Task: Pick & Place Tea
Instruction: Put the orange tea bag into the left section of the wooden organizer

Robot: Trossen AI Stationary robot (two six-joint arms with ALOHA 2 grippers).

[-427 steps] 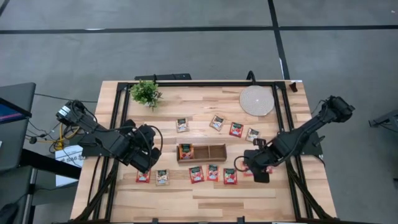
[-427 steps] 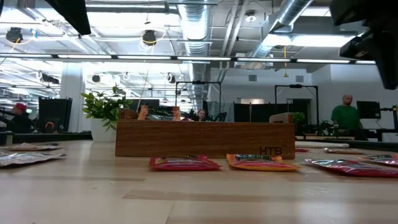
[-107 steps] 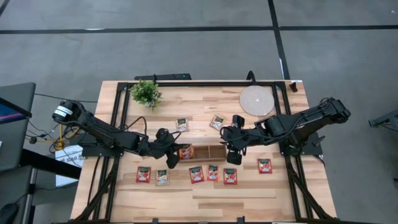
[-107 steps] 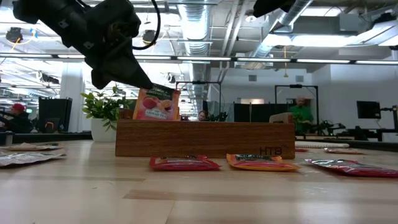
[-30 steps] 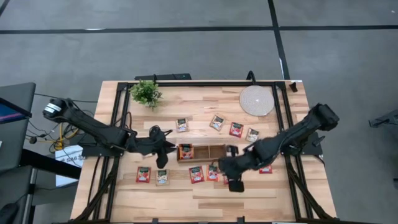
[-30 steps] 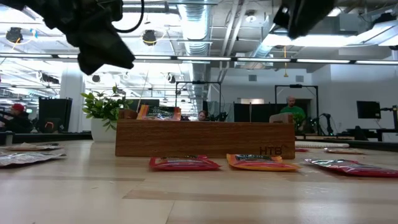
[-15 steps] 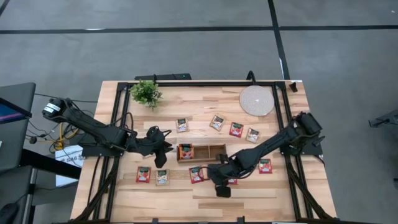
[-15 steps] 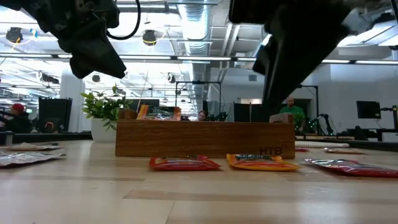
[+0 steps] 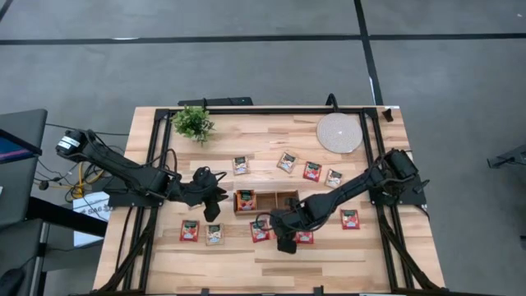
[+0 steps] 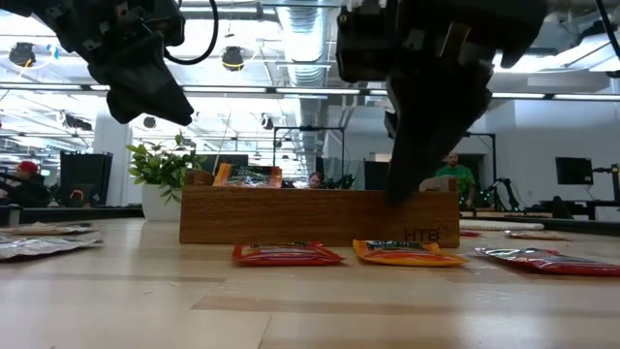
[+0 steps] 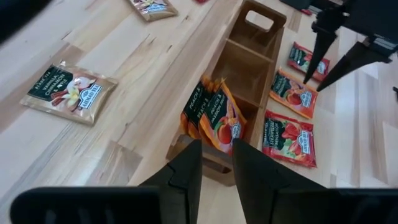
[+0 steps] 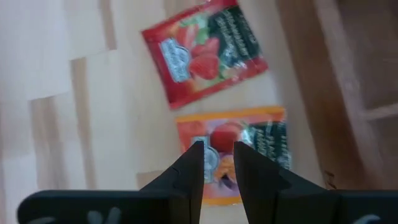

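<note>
The tea sachets lie flat on the table around a long wooden tray. A few stand in the tray's left compartment. My right gripper hovers, fingers pointing down and narrowly open, just above an orange sachet in the row in front of the tray. It touches nothing, and a red sachet lies beside that one. My left gripper waits in the air off the tray's left end, narrowly open and empty. In the low view the right gripper hangs above the orange sachet.
More sachets lie beyond the tray and at the near left; one sits at the right. A potted plant and a round mat stand at the far edge. Black frame rails run along the table's sides.
My right gripper has come down and gone toward the table's left edge along the near row of sachets, rolling a little, and now hangs low over the orange one. A sachet has gone from the right part of the near row.
</note>
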